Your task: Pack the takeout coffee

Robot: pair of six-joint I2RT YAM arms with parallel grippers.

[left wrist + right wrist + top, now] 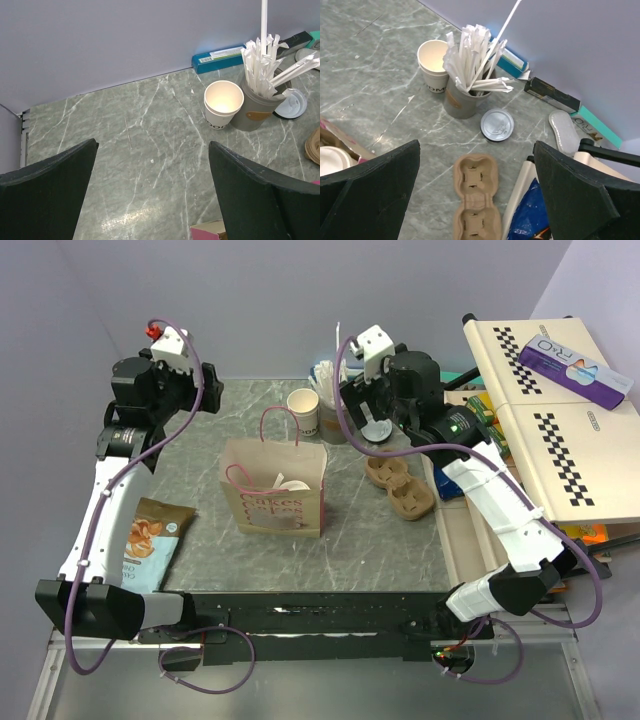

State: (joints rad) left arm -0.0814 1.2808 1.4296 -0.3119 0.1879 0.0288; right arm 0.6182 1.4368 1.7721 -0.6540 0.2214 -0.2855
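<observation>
The off-white paper cup (303, 408) of the takeout coffee stands upright and empty at the back of the marble table, its tan inside (223, 99) showing. Its round white lid (497, 124) lies flat on the table, right of the grey straw cup and apart from the paper cup. My left gripper (152, 145) hangs open above bare table, left of the cup, with nothing between its fingers. My right gripper (476, 145) is open above the cardboard tray, just in front of the lid, and holds nothing.
A grey cup of straws and stirrers (462, 97) touches the paper cup's right side. The brown two-cup tray (398, 483) lies right of an open paper bag (272, 490) with pink handles. A snack bag (150, 540) lies front left. Checkered boxes (545, 410) crowd the right.
</observation>
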